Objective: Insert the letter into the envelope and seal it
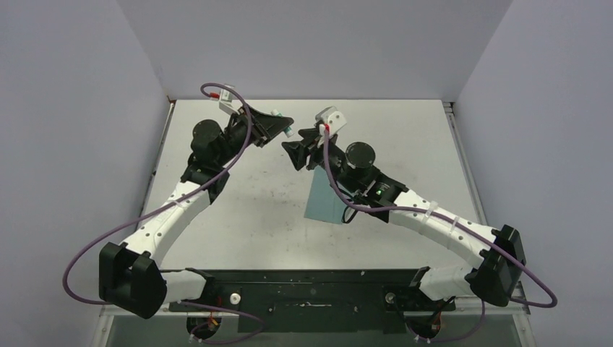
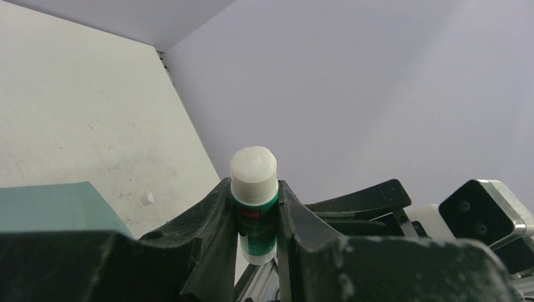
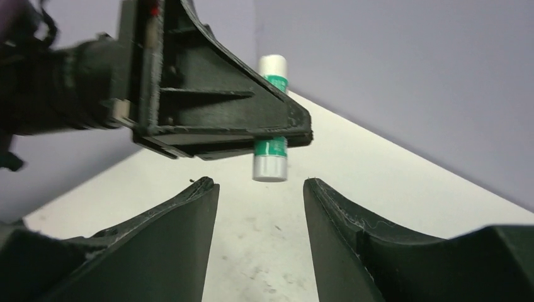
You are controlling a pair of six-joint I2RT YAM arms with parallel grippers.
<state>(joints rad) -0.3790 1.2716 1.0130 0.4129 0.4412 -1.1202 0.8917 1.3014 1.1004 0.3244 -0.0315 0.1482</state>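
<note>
**Inspector:** Left gripper (image 2: 253, 184)?
**Assistant:** Pinching a white-and-green plastic glue stick (image 2: 253, 211) at mid-body, clear of the off-white table (image 1: 246, 217).
**Inspector:** Right gripper (image 3: 259, 184)?
**Assistant:** Jaws spread, nothing between them. Tips face the stick, just short of it.
**Inspector:** The flat teal paper envelope (image 1: 324, 202)?
**Assistant:** Lying on the table, partly under the right arm.

White-black arms (image 1: 163, 224), purple cables (image 1: 67, 277)

Teal envelope (image 1: 322, 203), rectangular, flat on the table (image 1: 253, 217) (partly hidden)
</note>
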